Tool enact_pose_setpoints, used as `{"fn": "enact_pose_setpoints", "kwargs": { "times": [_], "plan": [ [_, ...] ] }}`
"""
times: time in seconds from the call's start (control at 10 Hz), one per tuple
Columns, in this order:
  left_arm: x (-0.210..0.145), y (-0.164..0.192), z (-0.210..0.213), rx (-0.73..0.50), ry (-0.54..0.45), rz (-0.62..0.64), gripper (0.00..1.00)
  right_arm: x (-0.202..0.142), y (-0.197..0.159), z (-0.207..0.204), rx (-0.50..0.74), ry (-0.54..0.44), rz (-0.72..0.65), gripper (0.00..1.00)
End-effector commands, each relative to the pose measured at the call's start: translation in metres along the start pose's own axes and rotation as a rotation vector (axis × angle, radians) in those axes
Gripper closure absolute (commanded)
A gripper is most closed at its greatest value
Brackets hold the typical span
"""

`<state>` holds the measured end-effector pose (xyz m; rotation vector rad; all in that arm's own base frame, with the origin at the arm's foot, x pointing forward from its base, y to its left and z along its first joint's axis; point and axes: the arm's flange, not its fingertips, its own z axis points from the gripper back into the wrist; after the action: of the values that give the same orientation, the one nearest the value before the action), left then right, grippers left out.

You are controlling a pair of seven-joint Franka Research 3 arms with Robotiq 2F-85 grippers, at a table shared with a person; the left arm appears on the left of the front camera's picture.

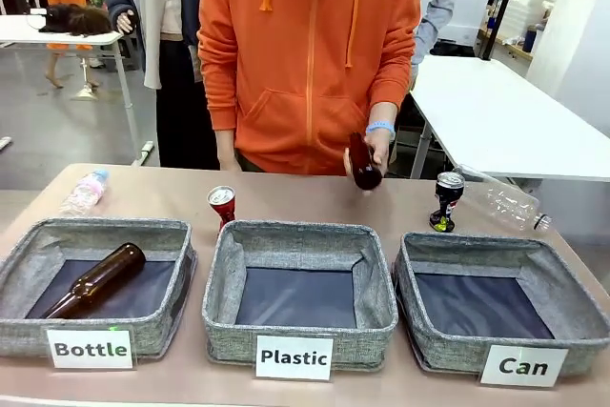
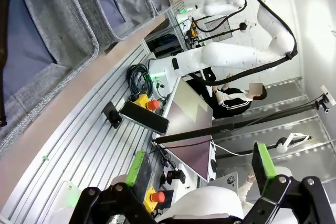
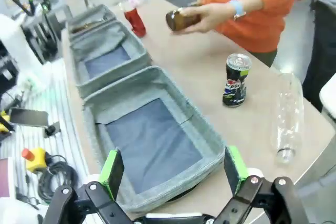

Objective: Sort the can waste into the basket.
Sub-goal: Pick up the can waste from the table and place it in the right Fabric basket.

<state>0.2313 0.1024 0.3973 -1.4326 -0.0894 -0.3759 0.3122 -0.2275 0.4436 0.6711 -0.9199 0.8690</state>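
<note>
A red can (image 1: 222, 205) (image 3: 134, 18) stands on the table behind the "Plastic" bin. A dark crushed can (image 1: 445, 201) (image 3: 235, 79) stands behind the grey "Can" basket (image 1: 500, 348) (image 3: 155, 199), which holds nothing. My right gripper (image 3: 173, 167) is open, held out past the right end of that basket. My left gripper (image 2: 199, 169) is open too, held off the table's near edge and looking along the bins' sides.
A person in orange holds a brown glass bottle (image 1: 363, 163) (image 3: 181, 19) above the table. Another brown bottle (image 1: 97, 279) lies in the "Bottle" bin (image 1: 29, 326). The "Plastic" bin (image 1: 295, 326) sits in the middle. Clear plastic bottles lie far left (image 1: 84, 192) and far right (image 1: 513, 206) (image 3: 287, 120).
</note>
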Motion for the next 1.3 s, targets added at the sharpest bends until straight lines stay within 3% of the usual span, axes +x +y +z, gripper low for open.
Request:
{"fn": "enact_pose_setpoints", "kwargs": {
  "times": [0.0,0.2,0.5,1.2],
  "plan": [
    [-0.001,-0.002,0.001,-0.013,-0.003,-0.006,0.0,-0.023,0.023,0.017,-0.037,-0.083,-0.082,0.0],
    [-0.001,-0.002,0.001,-0.013,-0.003,-0.006,0.0,-0.038,0.034,0.029,-0.089,-0.115,-0.101,0.0],
    [-0.001,-0.002,0.001,-0.013,-0.003,-0.006,0.0,-0.033,0.029,0.023,-0.052,-0.083,-0.09,0.0],
    [-0.001,-0.002,0.001,-0.013,-0.003,-0.006,0.0,0.046,-0.04,-0.084,0.088,0.124,-0.065,0.0]
  ]
}}
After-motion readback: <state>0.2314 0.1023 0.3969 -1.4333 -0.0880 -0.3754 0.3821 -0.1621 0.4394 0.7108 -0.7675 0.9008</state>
